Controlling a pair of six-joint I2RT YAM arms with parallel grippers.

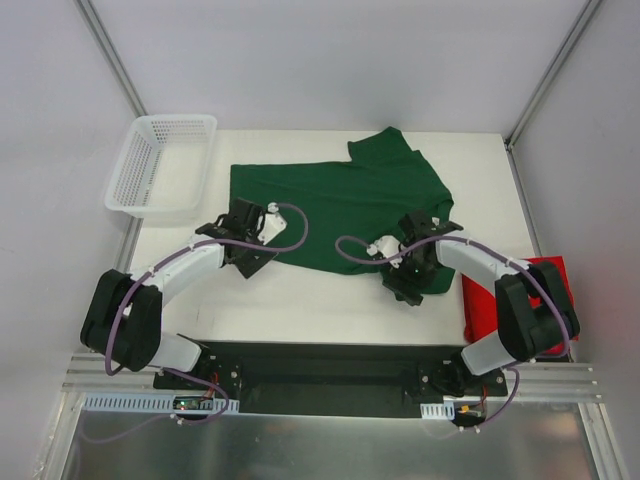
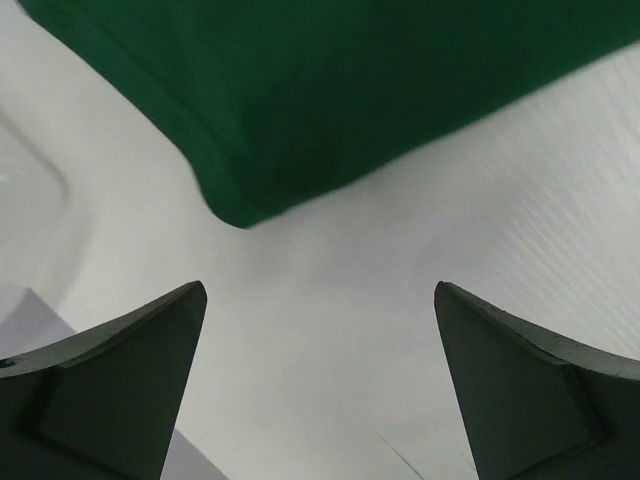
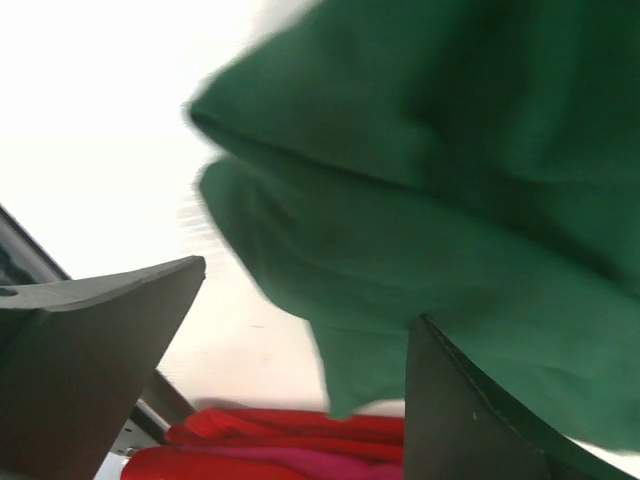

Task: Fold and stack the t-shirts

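Note:
The dark green t-shirt point(image 1: 340, 200) lies spread across the middle of the table. The red t-shirt point(image 1: 545, 300) lies folded at the table's right edge. My left gripper point(image 1: 238, 240) sits at the green shirt's near left corner. In the left wrist view that corner point(image 2: 350, 100) lies just ahead of the open left gripper point(image 2: 320, 300), with bare table between the fingers point(image 2: 130, 390). My right gripper point(image 1: 425, 255) is at the shirt's near right corner. The right gripper point(image 3: 308, 291) is open, a green fold point(image 3: 450, 200) hangs by its right finger, and the red shirt point(image 3: 280, 445) shows below.
A white mesh basket point(image 1: 160, 165) stands at the table's back left corner. Metal frame posts rise at the back corners. The black base plate point(image 1: 320, 375) with both arm bases runs along the near edge.

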